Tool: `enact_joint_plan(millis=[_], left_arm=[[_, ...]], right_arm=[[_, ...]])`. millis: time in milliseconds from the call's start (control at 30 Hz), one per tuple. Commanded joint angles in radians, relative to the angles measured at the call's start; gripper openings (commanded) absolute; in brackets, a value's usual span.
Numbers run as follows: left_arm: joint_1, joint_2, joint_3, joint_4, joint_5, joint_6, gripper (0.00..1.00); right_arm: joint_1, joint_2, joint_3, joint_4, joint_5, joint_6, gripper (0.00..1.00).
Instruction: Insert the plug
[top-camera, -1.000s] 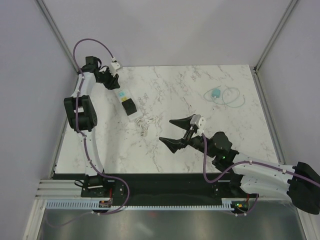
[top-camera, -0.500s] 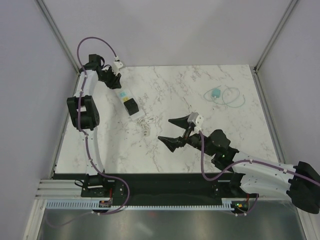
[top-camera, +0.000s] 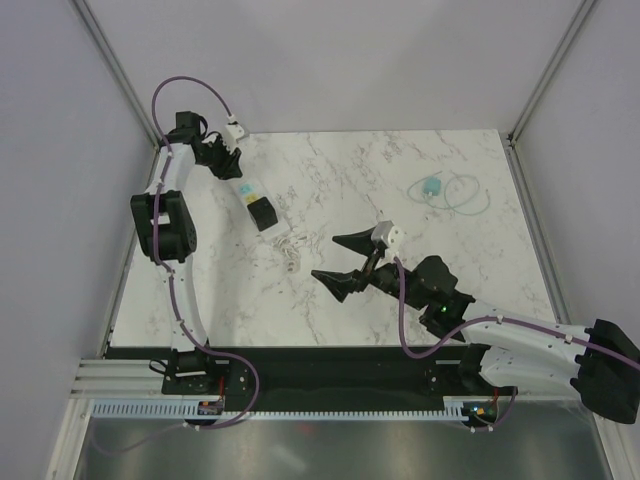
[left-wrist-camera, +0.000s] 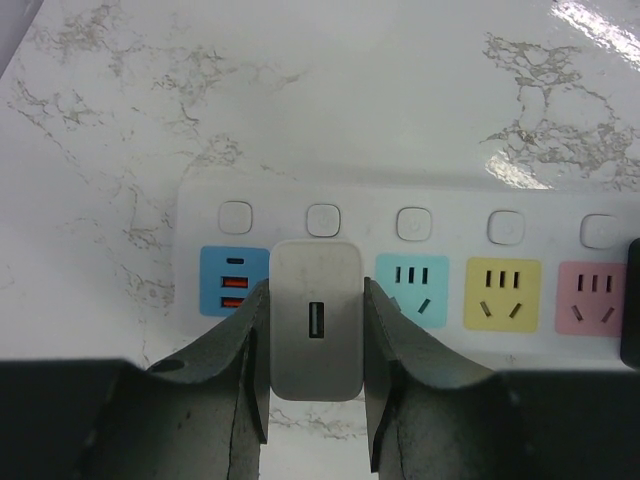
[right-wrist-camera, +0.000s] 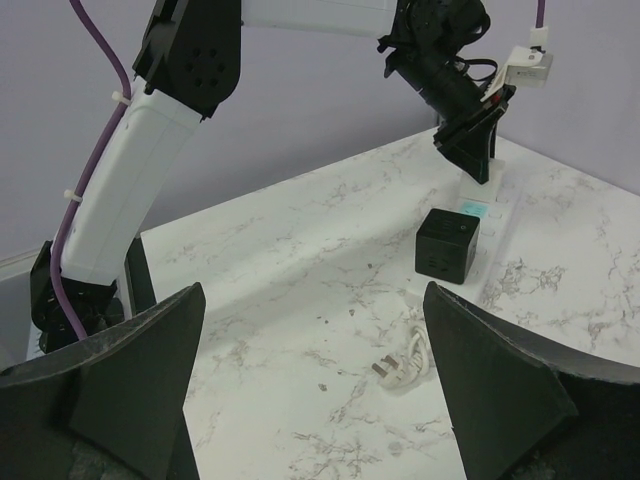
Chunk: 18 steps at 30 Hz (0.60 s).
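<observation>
**A:** Why do the left fingers (left-wrist-camera: 240, 350) pinch the white plug (left-wrist-camera: 318, 318) by its sides?

**B:** Likely so it goes squarely into the power strip (left-wrist-camera: 420, 225) on the counter (left-wrist-camera: 400, 90). It sits between the blue panel (left-wrist-camera: 233, 282) and the teal socket (left-wrist-camera: 411, 290).

**A:** And the right fingers (right-wrist-camera: 130, 370)?

**B:** Spread wide, holding nothing, well apart from the strip.

**A:** Any writing?

**B:** None legible.

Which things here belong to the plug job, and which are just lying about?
In the job: left gripper, the charger it grips, power strip.
Lying about: black cube on the strip, white cable, teal coil, open right gripper.
</observation>
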<state>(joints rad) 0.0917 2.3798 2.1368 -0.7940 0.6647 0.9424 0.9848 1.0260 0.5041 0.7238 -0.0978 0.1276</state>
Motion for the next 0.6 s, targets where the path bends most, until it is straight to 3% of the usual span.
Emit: enact_joint_plan(millis=[0, 167, 300, 467, 567], left_arm=[[-0.02, 0.049, -0.09, -0.182, -0.025, -0.014, 0.38], [-0.01, 0.019, -0.064, -0.149, 0.013, -0.056, 0.42], [-0.009, -0.013, -0.067, -0.125, 0.027, -0.082, 0.57], [-0.01, -0.076, -0.066, -0.076, 0.018, -0.137, 0.6], [-0.01, -0.129, -0.063, -0.048, 0.021, -0.177, 0.73]], right_arm=[[0.009, -0.015, 0.043, 0.003, 0.009, 0.003, 0.98], [0.031, -0.018, 0.06, -0.015, 0.026, 0.003, 0.98], [0.052, -0.033, 0.074, -0.046, 0.05, -0.014, 0.98], [0.075, -0.07, 0.093, -0.112, 0.064, -0.02, 0.98], [0.091, -0.095, 0.103, -0.153, 0.07, -0.011, 0.98]])
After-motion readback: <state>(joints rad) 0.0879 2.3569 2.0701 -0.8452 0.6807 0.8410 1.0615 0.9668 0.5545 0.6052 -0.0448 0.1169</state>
